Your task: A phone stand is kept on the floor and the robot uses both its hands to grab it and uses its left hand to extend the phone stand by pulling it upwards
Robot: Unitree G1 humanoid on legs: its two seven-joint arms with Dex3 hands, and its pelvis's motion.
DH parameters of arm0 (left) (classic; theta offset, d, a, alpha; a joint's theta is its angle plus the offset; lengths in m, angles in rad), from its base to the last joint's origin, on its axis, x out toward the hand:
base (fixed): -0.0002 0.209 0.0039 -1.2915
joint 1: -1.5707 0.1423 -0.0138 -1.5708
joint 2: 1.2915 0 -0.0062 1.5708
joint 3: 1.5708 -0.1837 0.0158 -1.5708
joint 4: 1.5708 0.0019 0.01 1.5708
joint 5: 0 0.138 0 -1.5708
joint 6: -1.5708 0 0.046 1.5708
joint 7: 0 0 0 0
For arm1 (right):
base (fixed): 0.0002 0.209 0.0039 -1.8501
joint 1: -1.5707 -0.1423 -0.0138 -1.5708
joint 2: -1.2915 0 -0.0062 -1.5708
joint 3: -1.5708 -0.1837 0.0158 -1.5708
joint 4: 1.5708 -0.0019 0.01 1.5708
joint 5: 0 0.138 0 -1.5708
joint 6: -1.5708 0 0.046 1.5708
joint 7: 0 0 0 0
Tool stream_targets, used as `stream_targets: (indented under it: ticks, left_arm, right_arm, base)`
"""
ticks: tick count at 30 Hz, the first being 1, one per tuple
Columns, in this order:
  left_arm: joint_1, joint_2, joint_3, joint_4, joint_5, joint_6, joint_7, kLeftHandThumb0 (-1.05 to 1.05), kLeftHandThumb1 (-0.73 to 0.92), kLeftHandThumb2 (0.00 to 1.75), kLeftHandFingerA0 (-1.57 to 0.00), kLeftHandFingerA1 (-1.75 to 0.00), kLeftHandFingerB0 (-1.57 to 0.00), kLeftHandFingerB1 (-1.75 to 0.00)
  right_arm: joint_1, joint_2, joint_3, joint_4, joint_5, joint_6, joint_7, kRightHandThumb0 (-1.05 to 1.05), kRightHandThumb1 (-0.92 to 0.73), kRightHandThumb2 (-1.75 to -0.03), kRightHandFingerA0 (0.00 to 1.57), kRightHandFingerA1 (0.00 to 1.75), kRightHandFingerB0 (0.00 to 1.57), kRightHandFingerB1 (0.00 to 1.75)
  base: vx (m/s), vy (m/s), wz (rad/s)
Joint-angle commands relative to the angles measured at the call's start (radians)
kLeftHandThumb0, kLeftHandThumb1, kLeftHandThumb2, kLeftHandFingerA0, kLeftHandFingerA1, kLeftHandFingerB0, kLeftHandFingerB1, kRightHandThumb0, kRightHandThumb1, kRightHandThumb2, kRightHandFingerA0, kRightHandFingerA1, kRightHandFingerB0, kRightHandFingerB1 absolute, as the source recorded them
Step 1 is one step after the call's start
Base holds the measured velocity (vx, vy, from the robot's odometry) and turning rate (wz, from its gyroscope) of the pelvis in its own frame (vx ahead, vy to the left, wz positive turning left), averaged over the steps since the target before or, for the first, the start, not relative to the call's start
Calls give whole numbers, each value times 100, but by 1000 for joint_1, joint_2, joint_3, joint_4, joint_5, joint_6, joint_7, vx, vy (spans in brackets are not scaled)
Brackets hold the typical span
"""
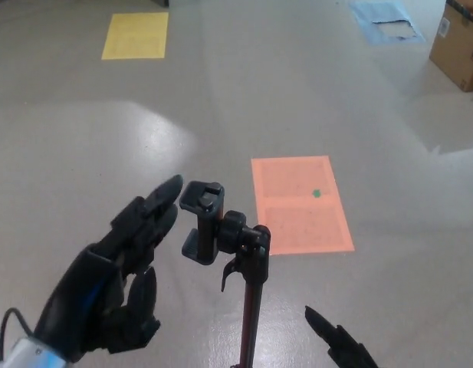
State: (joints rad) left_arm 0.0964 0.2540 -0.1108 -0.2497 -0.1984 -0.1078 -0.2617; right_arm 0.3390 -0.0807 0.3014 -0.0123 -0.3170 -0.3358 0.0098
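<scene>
The phone stand [250, 307] rises from the bottom edge as a thin dark pole, topped by a black clamp head [207, 222]; its base is out of view. My left hand [125, 268] is open, fingers spread, just left of the clamp head, with the longest fingertip close to it and not gripping. Only the pointed black fingertips [336, 345] of my right hand [345, 351] show at the bottom, right of the pole and apart from it.
An orange sheet [300, 204] with a small green mark lies on the grey floor behind the stand. A yellow sheet [136, 34] sits far left, a blue sheet [385, 17] far right, and a cardboard box [458, 44] at the right edge.
</scene>
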Motion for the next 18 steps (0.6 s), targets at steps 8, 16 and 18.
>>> stream_targets:
  ticks: [8,16,18]
  left_arm:
    - [-96,-28,-32,124,34,131,-12,-104,87,119,0,0,0,-6]
    - [-131,-114,31,274,-26,163,-6,-105,85,116,0,0,0,-4]
    - [-146,-128,59,328,-36,168,-9,-104,83,115,0,0,0,-6]
  right_arm:
    - [3,18,19,14,-4,24,-19,-91,-63,-100,1,28,0,11]
    - [16,24,35,-2,-38,37,-43,-91,-63,-101,1,37,0,12]
    - [11,30,39,1,-33,42,-41,-90,-62,-100,1,38,0,12]
  base:
    - [0,0,0]
    - [0,0,0]
    - [0,0,0]
